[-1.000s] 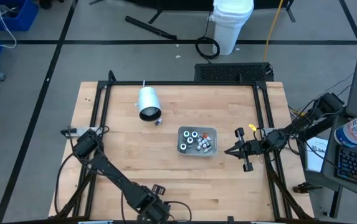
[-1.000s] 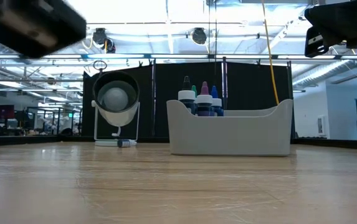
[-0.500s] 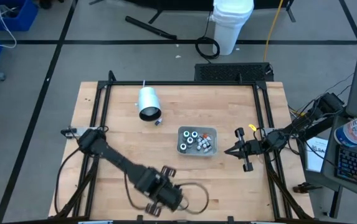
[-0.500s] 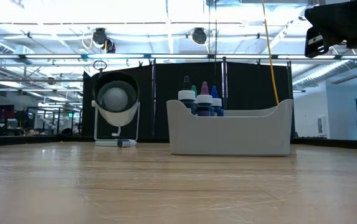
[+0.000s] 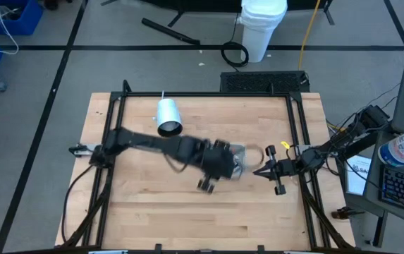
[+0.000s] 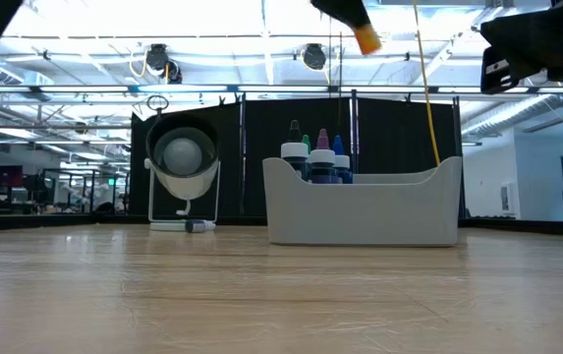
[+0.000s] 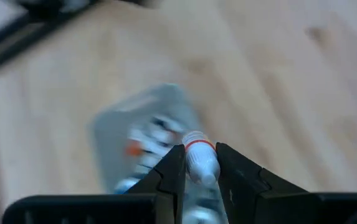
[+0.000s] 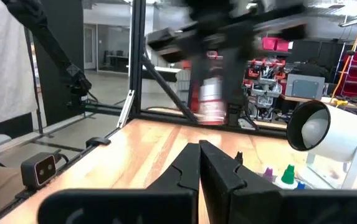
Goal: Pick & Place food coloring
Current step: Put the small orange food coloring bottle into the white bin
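Food coloring bottle is pinched between the left gripper's fingers, above the tray mid-desk; white cap with a red ring pokes out past the tips. Looks small, light, rigid plastic, smooth and round, so likely to slip or twist; best held across the body below the cap, as here. More bottles stand in the tray. Left fingers are partly closed, clamped on the bottle. Right gripper waits just right of the tray, fingers pressed together, holding nothing.

Wooden table, grey tray, white cylinder
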### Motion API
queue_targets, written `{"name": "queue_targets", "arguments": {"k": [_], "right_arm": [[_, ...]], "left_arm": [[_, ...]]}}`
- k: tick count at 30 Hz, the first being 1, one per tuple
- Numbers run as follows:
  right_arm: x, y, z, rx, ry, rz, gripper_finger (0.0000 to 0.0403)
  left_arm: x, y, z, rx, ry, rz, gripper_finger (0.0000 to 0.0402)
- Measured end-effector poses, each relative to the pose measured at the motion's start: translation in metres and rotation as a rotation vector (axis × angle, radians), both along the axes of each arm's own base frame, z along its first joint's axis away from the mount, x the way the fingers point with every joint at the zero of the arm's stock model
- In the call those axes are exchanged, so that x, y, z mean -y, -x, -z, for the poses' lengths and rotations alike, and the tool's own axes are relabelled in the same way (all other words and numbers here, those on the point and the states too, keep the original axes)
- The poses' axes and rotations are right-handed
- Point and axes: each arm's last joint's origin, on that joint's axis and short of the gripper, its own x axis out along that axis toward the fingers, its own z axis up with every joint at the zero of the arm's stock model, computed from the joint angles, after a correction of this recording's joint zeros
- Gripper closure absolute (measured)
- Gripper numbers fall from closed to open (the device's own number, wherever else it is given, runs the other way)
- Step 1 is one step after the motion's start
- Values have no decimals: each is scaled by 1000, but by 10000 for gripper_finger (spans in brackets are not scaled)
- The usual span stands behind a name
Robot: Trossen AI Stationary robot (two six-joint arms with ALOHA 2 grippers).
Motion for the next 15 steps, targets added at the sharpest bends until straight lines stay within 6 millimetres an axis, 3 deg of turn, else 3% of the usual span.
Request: {"name": "queue_targets", "arguments": {"k": [7, 10, 15], "right_arm": [[0, 0, 3, -26, 14, 4, 401], [0, 0, 3, -31, -1, 5, 401], [0, 0, 1, -19, -29, 6, 401]], "left_arm": [[-75, -18, -8, 123, 5, -28, 321], [-89, -26, -2, 150, 7, -2, 321], [-97, -47, 39, 86, -48, 73, 321]]}}
